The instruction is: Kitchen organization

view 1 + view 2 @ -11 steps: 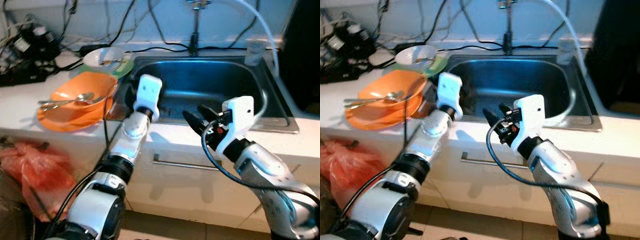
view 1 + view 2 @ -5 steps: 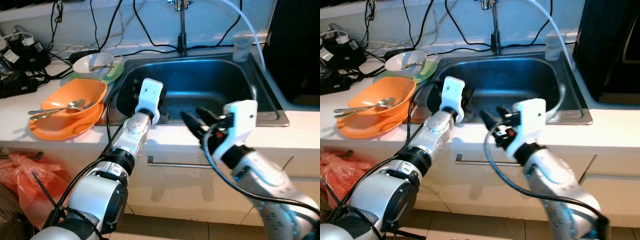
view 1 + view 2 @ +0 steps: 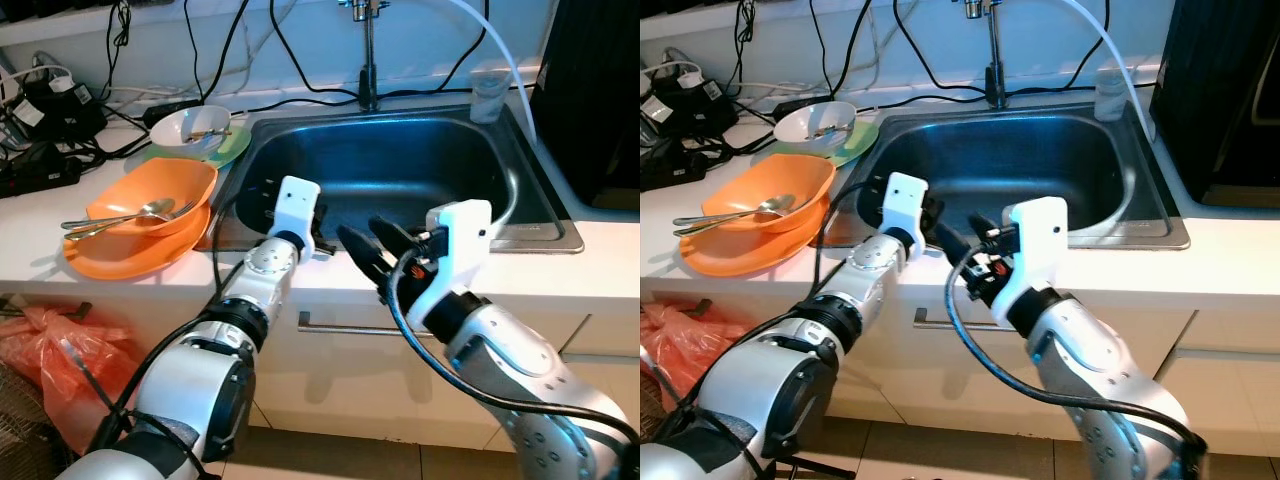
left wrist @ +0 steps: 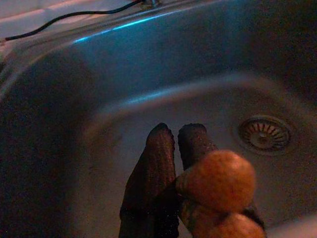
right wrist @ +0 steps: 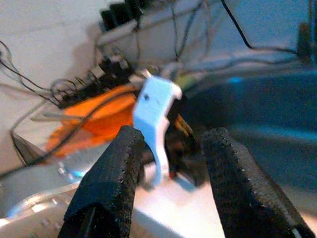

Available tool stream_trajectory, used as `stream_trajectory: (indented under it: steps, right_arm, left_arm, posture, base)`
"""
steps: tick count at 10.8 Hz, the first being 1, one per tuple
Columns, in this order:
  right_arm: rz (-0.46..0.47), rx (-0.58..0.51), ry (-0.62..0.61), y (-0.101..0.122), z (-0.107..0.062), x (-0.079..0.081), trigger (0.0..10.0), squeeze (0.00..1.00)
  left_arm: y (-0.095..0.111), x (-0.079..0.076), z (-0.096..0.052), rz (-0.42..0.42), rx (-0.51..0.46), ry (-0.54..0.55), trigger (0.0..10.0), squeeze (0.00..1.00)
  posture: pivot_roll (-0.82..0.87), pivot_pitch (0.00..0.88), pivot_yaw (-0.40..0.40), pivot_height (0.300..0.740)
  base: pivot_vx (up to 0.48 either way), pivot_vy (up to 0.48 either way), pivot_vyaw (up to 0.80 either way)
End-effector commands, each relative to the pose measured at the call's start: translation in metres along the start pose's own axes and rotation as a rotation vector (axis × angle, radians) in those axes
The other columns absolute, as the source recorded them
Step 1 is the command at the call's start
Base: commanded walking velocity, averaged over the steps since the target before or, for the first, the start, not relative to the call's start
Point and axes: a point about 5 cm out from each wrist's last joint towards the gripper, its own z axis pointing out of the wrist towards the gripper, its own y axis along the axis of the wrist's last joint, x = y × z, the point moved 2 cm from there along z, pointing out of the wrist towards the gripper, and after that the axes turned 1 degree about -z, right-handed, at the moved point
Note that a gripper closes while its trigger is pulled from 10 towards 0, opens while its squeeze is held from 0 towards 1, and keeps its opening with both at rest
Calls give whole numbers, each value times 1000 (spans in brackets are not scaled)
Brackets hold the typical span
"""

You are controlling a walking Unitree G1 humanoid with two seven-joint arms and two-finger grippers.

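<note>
My left gripper (image 4: 176, 131) hangs over the front left corner of the steel sink (image 3: 400, 170), its white wrist housing (image 3: 298, 205) above the rim. Its two black fingers lie close together, and an orange-brown rounded lump (image 4: 218, 181) sits against one finger; I cannot tell what it is. My right gripper (image 3: 360, 235) is open and empty at the sink's front rim, pointing at the left wrist. An orange bowl (image 3: 150, 195) with spoons rests on an orange plate (image 3: 110, 255) on the counter to the left. Behind it a white bowl (image 3: 190, 125) stands on a green plate (image 3: 232, 148).
The sink basin is bare down to its drain (image 4: 264, 134). A faucet (image 3: 367, 60) and hose rise behind it, with a small cup (image 3: 487, 90) at the back right. Cables and power strips (image 3: 50, 110) crowd the back left. A red bag (image 3: 40, 350) hangs below. A black appliance (image 3: 600, 80) stands right.
The camera has shifted a little. My right gripper has moved left, closer to the left wrist. The left gripper has drawn slightly back and down toward the sink's front rim.
</note>
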Motion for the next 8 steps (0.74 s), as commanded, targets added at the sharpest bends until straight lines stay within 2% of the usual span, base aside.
stream_trajectory:
  steps: [1,3,7,8]
  right_arm:
    - [5,27,9,-3,-1,4,10000,0]
    - [-21,142,1,-16,-2,4,10000,0]
    - [-101,226,-44,-17,-5,-11,10000,0]
    - [-115,237,-60,-16,-6,-14,10000,0]
  left_arm:
    - [-2,3,0,-4,30,5,10000,0]
    - [2,-6,3,-31,33,-1,10000,0]
    - [3,-11,4,-72,26,6,10000,0]
    - [2,-11,4,-84,28,0,10000,133]
  posture:
    - [-282,0,193,740]
    - [-295,0,165,740]
    - [-314,0,121,740]
    - [-318,0,119,740]
  base:
    - [0,0,0]
    - [0,0,0]
    - [0,0,0]
    - [0,0,0]
